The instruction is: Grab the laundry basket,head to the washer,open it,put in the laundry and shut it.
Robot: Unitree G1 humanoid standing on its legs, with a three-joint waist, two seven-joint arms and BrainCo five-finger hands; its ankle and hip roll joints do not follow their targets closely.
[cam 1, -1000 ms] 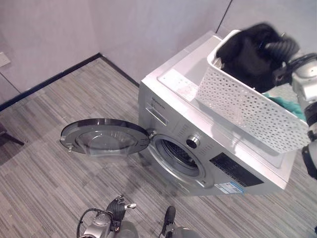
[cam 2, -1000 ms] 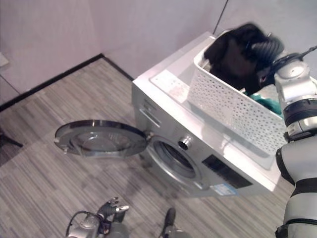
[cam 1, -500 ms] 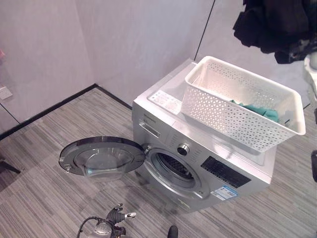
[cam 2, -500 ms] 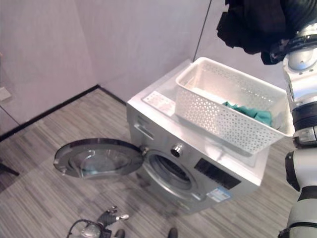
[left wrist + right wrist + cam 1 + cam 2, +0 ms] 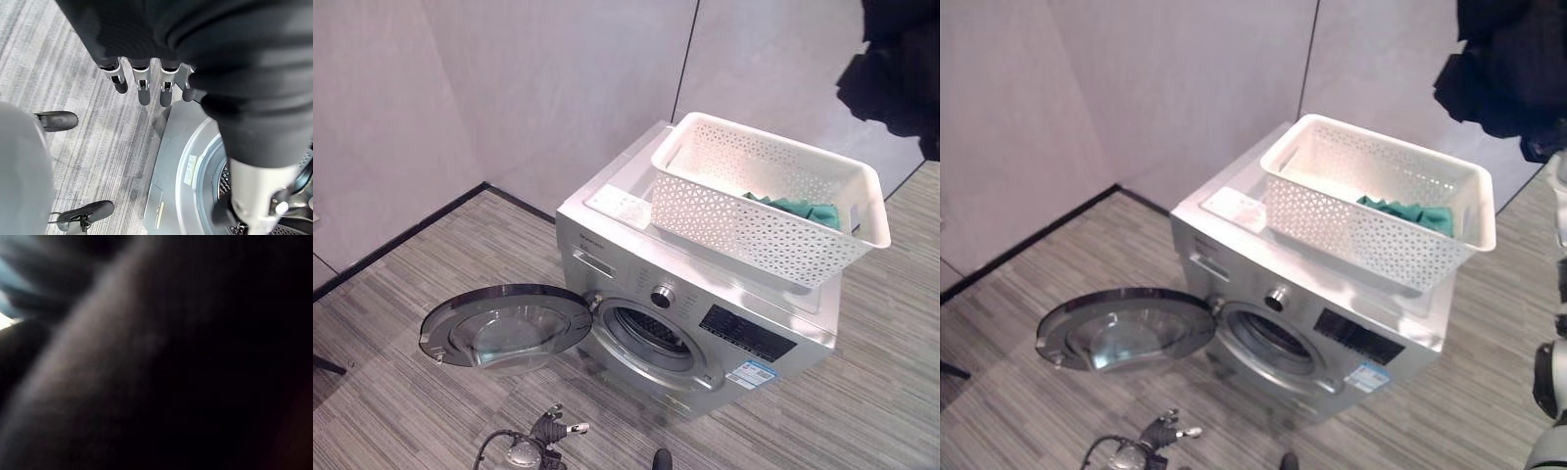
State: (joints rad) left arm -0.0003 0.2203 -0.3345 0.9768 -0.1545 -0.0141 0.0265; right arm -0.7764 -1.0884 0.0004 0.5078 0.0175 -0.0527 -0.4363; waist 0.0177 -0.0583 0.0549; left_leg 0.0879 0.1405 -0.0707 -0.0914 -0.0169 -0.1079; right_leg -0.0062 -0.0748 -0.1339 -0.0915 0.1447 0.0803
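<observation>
Black garment (image 5: 1513, 69) now lifted high above basket (image 5: 754, 230); right hand grips it.

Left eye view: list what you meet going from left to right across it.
Open washer door → washer's drum opening → white laundry basket on top of the washer, with a teal cloth lying inside → black garment hanging high at the right edge.

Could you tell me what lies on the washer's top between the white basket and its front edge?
In the left eye view, nothing: that strip of the washer's top before the basket is bare.
</observation>
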